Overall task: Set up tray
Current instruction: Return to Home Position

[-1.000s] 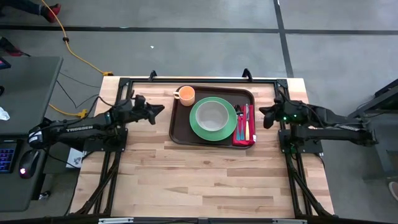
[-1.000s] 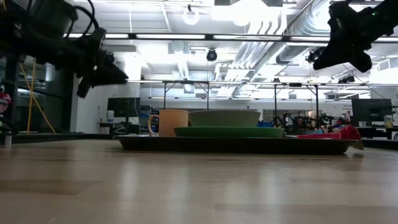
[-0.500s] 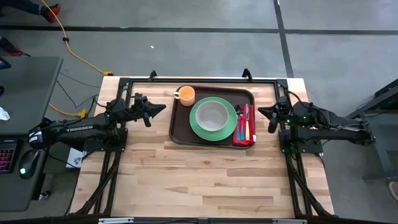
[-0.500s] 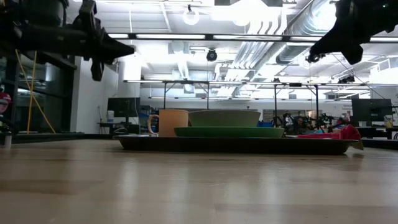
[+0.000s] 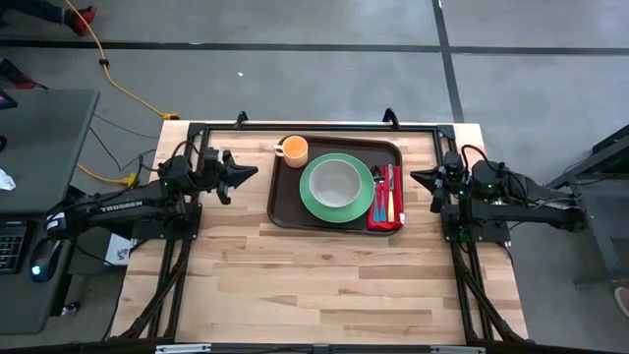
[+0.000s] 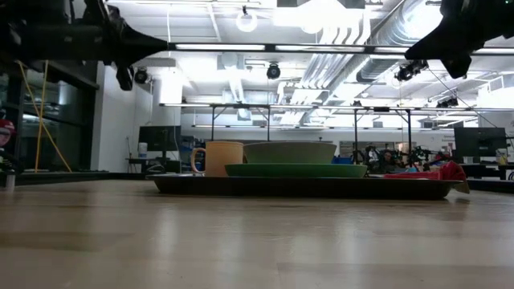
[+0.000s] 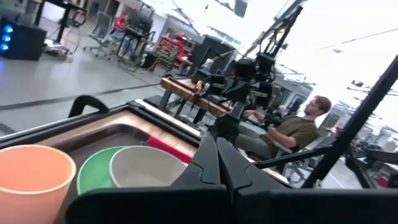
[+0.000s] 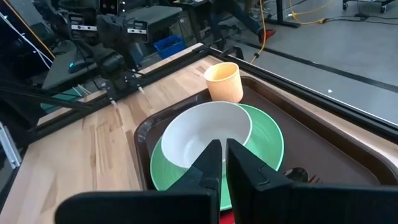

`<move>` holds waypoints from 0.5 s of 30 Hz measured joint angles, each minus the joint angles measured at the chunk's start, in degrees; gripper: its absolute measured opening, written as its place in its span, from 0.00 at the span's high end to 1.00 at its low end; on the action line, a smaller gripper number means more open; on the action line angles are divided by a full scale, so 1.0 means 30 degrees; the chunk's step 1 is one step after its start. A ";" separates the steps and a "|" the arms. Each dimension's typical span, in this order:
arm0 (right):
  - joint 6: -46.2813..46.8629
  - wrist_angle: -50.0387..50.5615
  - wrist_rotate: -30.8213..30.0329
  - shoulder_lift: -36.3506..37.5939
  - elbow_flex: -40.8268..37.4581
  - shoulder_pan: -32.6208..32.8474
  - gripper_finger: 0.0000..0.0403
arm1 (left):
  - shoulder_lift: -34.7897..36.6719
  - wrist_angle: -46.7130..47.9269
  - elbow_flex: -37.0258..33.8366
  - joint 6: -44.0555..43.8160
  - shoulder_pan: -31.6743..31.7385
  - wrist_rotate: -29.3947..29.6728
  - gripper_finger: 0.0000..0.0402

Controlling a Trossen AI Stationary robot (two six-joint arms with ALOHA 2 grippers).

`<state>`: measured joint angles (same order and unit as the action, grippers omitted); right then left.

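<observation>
The tray [image 5: 285, 208] lies by the table's [image 5: 324, 285] far edge, midway along it, carrying a green plate [image 5: 311, 200] and an orange cup [image 5: 294, 150]. The left end effector [image 5: 254, 170] and right end effector [image 5: 415, 178] flank it in the air, fingers together and empty. Both are higher than a second ago.

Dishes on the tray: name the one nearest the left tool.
The orange cup, at the tray's left end; the bowl and green plate sit at its middle, farther from the left tool.
</observation>
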<state>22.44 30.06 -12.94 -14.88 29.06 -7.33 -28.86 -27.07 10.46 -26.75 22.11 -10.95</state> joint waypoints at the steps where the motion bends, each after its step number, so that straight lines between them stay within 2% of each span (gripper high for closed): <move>1: 0.0000 -0.0014 0.0020 0.0042 0.0000 0.0000 1.00 | 0.0184 0.0060 0.0000 -0.0038 0.0000 -0.0096 0.97; 5: -0.0070 -0.0051 0.0019 0.0132 0.0000 0.0000 1.00 | 0.0641 0.0086 0.0016 -0.0237 0.0000 -0.0105 0.91; 8: -0.0218 -0.0057 0.0019 0.0132 0.0000 0.0000 1.00 | 0.0720 0.1629 0.0816 -0.0209 0.0000 -0.0244 0.89; 15: -0.0767 -0.0583 0.0012 0.0132 0.0007 0.0000 1.00 | 0.0734 0.5955 0.3603 0.0978 -0.0007 -0.1264 0.97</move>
<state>20.13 28.31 -12.91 -14.48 29.08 -7.33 -26.65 -9.21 21.27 -23.82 22.09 -14.74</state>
